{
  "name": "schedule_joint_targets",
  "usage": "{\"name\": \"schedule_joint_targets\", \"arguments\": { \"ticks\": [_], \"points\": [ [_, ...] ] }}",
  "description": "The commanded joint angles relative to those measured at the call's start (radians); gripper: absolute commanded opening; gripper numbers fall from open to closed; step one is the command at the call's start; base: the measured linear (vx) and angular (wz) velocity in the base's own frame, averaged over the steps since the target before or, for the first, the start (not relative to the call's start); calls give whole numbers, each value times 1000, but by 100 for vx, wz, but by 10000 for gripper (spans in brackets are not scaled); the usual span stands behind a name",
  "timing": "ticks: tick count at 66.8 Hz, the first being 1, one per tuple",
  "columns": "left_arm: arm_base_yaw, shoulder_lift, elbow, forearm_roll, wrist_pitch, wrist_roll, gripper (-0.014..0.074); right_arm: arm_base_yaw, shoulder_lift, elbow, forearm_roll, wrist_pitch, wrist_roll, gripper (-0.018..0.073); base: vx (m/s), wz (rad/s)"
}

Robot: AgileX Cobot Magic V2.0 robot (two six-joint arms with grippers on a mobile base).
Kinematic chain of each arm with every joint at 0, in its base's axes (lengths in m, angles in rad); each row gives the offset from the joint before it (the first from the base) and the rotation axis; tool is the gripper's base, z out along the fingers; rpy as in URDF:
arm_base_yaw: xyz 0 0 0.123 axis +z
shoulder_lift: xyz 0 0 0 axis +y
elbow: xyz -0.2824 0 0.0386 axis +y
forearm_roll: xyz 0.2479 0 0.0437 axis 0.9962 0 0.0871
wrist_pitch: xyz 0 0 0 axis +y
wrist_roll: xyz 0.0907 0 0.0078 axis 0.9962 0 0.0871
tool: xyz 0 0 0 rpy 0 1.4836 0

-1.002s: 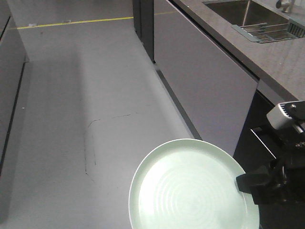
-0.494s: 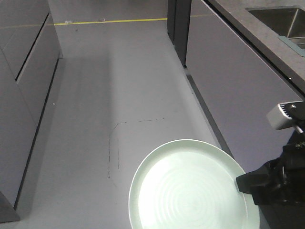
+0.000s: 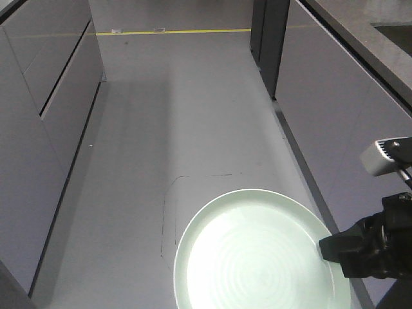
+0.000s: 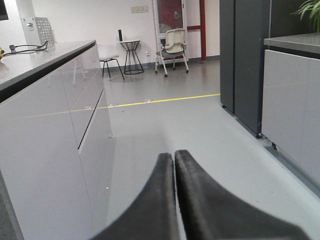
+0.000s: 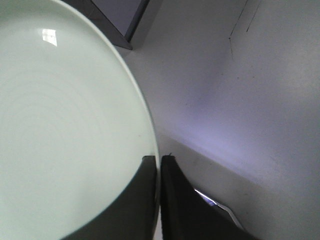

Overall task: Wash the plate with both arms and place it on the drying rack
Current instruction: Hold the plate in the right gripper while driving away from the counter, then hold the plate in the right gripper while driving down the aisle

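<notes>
Two hands closed, one loaded: the right hand (image 3: 326, 248) is clamping the plate (image 3: 257, 257) at its right rim, holding it flat with the floor (image 3: 161, 129) below the plate, likely for carrying to washing, while the left hand (image 4: 174, 162) is gripping nothing.

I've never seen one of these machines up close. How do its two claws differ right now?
The right gripper is clamped on the rim of the plate; the left gripper is shut on nothing. The right one faces down at the floor; the left one points level towards a yellow line. Both have black fingers closed nearly together.
</notes>
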Motion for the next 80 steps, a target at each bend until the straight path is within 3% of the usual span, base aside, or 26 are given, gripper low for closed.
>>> {"name": "schedule_joint_targets", "arguments": {
  "ticks": [1,80],
  "points": [
    [-5,-14,-25,-2,-74,-2,-6,-2,-12,-26,42,-28,-9,-4,23,11],
    [-5,-14,-25,-2,-74,-2,-6,-2,-12,-26,42,-28,-9,-4,27,9]
  ]
}}
